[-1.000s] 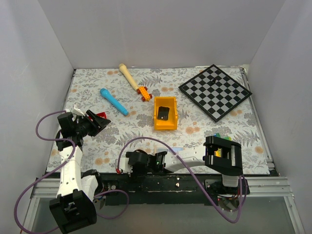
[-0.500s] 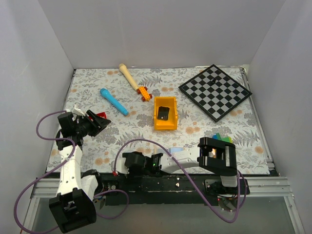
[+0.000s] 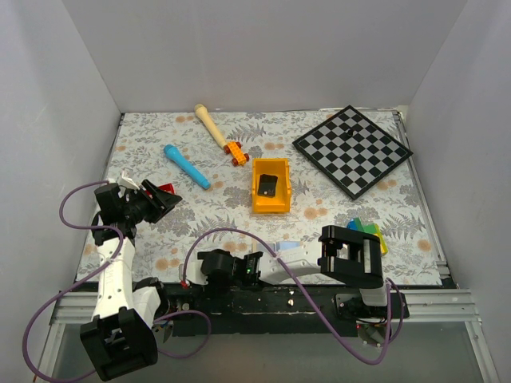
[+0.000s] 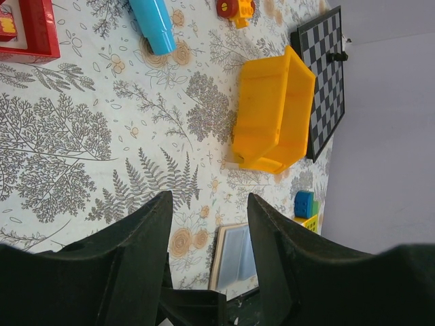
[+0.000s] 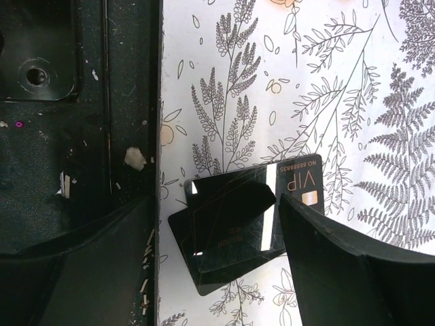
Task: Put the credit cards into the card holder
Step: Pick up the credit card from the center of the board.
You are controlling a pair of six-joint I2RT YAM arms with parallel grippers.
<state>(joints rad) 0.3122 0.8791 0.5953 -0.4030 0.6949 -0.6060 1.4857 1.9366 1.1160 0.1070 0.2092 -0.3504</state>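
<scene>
Two black credit cards, one marked VIP, lie overlapped on the floral mat by the black near edge. My right gripper is open above them, one finger on each side; in the top view it hides them. A red open box with a red and yellow thing inside lies at the left, just beyond my left gripper in the top view. My left gripper is open and empty. The card holder lies open, tan-edged with pale blue lining, near the front edge; my right arm partly covers it in the top view.
A yellow-orange bin with a dark object inside stands mid-table. A chessboard lies at the back right. A blue cylinder, a wooden pin and a small orange toy car lie at the back left. Coloured bricks sit at the right.
My right arm has swung left along the near edge, bringing its gripper further left and uncovering the coloured bricks. The left arm has not moved.
</scene>
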